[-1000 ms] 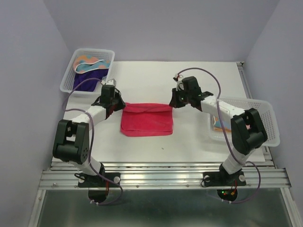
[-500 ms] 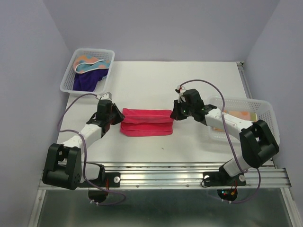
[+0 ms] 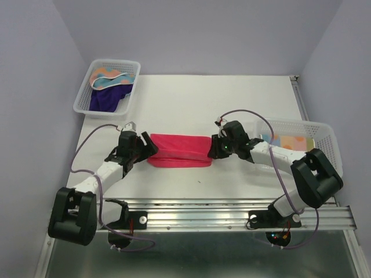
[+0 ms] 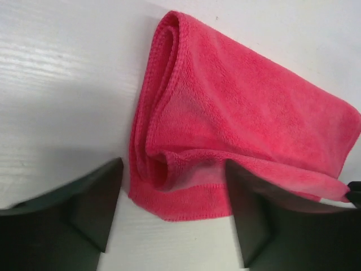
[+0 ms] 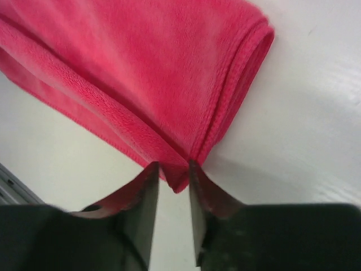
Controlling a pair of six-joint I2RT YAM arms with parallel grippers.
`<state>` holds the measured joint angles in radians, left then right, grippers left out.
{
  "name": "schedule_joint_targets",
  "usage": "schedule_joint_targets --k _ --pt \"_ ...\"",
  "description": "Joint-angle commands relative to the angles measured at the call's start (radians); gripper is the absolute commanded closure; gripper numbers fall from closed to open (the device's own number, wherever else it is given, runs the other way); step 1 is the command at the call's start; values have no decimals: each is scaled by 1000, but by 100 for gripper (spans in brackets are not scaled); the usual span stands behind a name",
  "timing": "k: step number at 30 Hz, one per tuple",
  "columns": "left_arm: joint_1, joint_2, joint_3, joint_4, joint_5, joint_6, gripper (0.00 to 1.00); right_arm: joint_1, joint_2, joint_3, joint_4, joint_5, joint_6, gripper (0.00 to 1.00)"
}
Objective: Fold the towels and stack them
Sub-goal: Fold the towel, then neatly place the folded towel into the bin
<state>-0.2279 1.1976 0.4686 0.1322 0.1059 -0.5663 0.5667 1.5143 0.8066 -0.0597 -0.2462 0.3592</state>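
- Where's the pink towel (image 3: 179,150)?
- Flat on the table (image 3: 191,98), in the middle, folded into a narrow band running left to right. An arm reaches low to each end of it.
- Has the left gripper (image 3: 145,149) got hold of it?
- No. Its fingers (image 4: 93,209) stand well apart, one on either side of the towel's end. The layered corner lies between them, unsqueezed, resting on the table.
- And the right gripper (image 3: 215,149)?
- Much narrower. Its fingers (image 5: 141,214) are only a slit apart, and the very tip of the towel's corner sits right between the tips. I can see bare table through the gap below it. Whether the tips are pinching that corner or just framing it, I can't tell.
- The other towels?
- The left basket (image 3: 83,92), at the far left corner, holds the orange towel (image 3: 110,75) on top of the purple towel (image 3: 104,99). The right basket (image 3: 327,156) sits by the right arm, with the blue towel (image 3: 290,141) inside, partly hidden behind that arm.
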Motion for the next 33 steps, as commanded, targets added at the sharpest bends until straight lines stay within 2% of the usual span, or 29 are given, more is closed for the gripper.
schedule_joint_targets --k 1,2,3,5,6,11,14,15,20,22,23,25,26,30,33 --pt "-33 -151 -45 -43 -46 -63 6 42 -94 -102 50 -53 63 62" --pt "-39 -208 -63 -49 -38 -84 1 48 -111 -140 85 -65 82 41" --pt "-45 -236 -70 -55 -37 -93 1 56 -127 -153 87 -67 98 31" --pt "-53 -292 -76 -91 -66 -127 1 58 -175 -158 63 -50 113 21" --pt "-54 -341 -73 -104 -98 -136 1 59 -190 -152 32 -9 115 0" --pt "-56 -403 -62 -118 -137 -152 1 59 -209 -80 -18 126 118 0" --pt "-56 -371 -47 -118 -156 -139 1 64 -126 8 -61 220 142 0" --pt "-56 -348 -35 -120 -155 -132 1 70 -76 49 -77 293 159 0" --pt "-57 -305 -12 -118 -169 -122 1 93 72 156 -124 401 178 1" --pt "-57 -302 -8 -117 -169 -124 1 108 131 183 -152 435 179 9" --pt "-57 -306 -10 -117 -169 -122 1 108 147 196 -160 447 188 19" --pt "-57 -313 -15 -117 -178 -119 1 117 181 203 -178 476 198 28" --pt "-57 -319 -19 -117 -184 -119 1 122 190 207 -183 485 202 37" --pt "-57 -331 -30 -117 -198 -118 1 148 214 210 -221 527 216 41" --pt "-57 -332 -30 -117 -204 -116 1 165 234 213 -233 550 224 52"
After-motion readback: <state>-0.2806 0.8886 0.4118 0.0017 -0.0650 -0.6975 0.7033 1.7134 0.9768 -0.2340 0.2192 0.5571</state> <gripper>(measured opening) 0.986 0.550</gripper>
